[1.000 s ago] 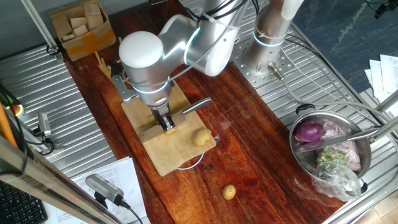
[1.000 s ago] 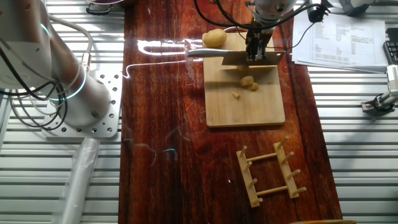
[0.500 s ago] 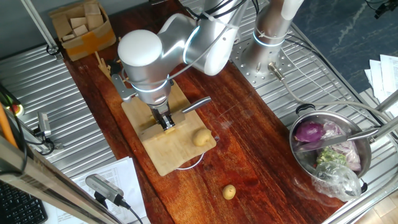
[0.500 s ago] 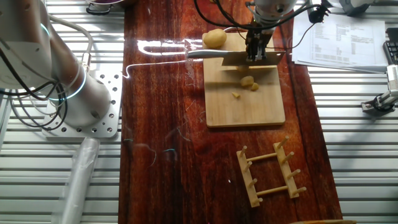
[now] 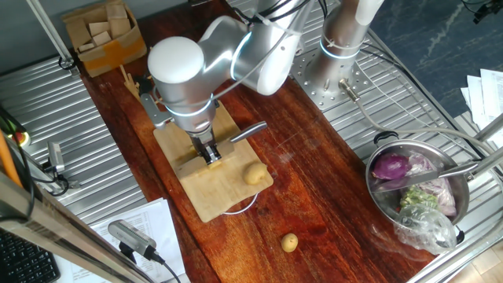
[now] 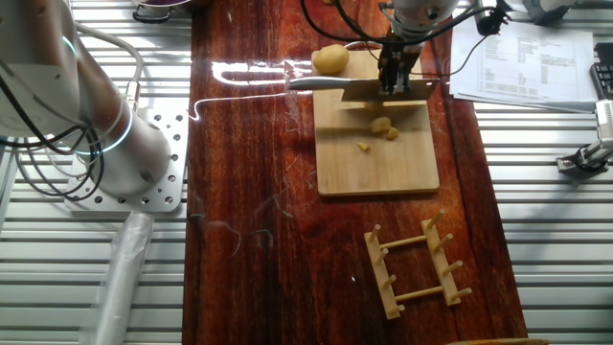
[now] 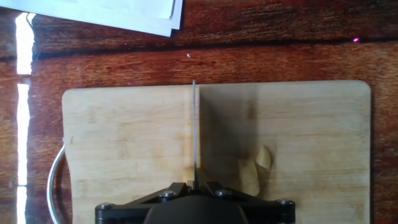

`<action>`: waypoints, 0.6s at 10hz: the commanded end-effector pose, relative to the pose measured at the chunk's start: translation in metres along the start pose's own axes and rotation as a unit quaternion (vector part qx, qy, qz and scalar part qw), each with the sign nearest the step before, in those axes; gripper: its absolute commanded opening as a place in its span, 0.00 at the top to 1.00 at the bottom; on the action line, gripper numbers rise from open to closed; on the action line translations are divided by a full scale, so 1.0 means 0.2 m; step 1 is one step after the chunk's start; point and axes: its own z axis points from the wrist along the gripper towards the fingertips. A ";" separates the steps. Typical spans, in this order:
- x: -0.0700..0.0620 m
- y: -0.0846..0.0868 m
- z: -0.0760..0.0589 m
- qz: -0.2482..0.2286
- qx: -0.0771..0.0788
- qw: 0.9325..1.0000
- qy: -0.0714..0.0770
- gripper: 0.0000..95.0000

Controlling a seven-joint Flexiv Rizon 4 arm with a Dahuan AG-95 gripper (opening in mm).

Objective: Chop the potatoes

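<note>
potatoes, small pale yellow: cut pieces (image 6: 384, 126) lay on the bamboo cutting board (image 6: 376, 163); gripper (image 6: 396, 84) clamped the steel cleaver (image 6: 383, 88), mid-chop; whole potato (image 6: 331, 59) likely needed next.

Yellow-tan potatoes (image 5: 255, 173), seemingly purple onion (image 5: 391, 167)

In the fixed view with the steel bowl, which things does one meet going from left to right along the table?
Cardboard box → cutting board → large potato → small potato → steel bowl.
</note>
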 end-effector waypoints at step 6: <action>0.00 0.00 -0.05 0.001 -0.001 1.000 0.009 1.00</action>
